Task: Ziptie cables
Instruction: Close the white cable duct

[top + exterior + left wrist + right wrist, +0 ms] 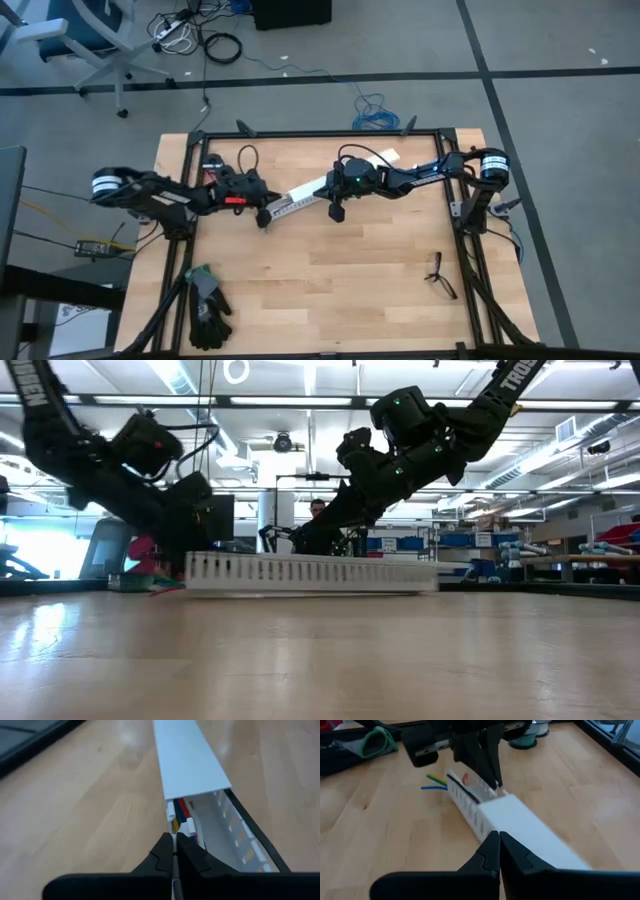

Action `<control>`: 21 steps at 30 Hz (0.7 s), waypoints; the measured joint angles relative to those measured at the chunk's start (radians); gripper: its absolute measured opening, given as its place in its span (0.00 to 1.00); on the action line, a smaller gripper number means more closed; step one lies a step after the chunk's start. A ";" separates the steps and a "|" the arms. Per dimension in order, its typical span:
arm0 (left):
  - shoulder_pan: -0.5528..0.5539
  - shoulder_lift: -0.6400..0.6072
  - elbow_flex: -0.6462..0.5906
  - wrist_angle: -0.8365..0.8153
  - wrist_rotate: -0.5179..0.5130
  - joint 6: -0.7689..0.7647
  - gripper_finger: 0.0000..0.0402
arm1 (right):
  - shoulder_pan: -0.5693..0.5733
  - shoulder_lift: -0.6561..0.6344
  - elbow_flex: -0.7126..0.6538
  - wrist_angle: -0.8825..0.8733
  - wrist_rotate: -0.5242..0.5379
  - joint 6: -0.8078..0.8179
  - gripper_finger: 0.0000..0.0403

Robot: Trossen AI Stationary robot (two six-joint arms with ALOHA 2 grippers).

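1. Writing: in the low view, white capitals run along both arms near the top corners; on the right one "TROSS" can be read before the frame cuts it off, and on the left one the letters are too cropped to read.
2. Landmark: a white slotted duct (305,196) lies aslant on the table (330,290), partly capped by a plain white cover (187,760).
3. Left gripper (263,214): at the duct's uncovered end, fingers (162,857) closed together with only a thin white edge showing between the tips; what that edge belongs to cannot be told.
4. Right gripper (335,212): beside the duct's covered part, fingers (487,855) fully closed and empty, just above the cover.
5. Cables (182,817): inside the duct's open end, red, yellow, blue and white wires show just ahead of the left fingertips. In the right wrist view, yellow, green and blue ends (435,783) stick out of that end onto the table.
6. Ziptie: a thin black strip (255,837) runs along the duct's slotted wall; whether this is the ziptie cannot be told.
7. Away from the duct: black gloves (208,310) and spectacles (440,275) near the table's front edge.
8. Hidden: the cover conceals the rest of the cables.
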 joint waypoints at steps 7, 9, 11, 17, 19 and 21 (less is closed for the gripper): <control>0.000 0.124 0.142 0.014 0.008 0.088 0.10 | 0.000 0.000 0.000 0.000 0.000 0.000 0.00; 0.000 0.144 0.169 0.014 0.033 0.124 0.14 | 0.000 0.000 0.000 0.000 0.000 0.000 0.00; 0.000 0.158 0.192 0.014 0.055 0.137 0.20 | 0.000 0.000 0.000 -0.002 0.000 0.000 0.00; 0.000 0.164 0.226 0.010 0.056 0.165 0.37 | -0.004 0.000 0.000 -0.005 0.000 0.000 0.00; 0.000 0.151 0.226 -0.007 0.056 0.159 0.41 | -0.006 0.000 0.000 -0.007 0.000 0.000 0.00; 0.001 0.123 0.226 -0.041 0.056 0.159 0.44 | -0.010 0.000 0.000 -0.020 0.000 0.000 0.00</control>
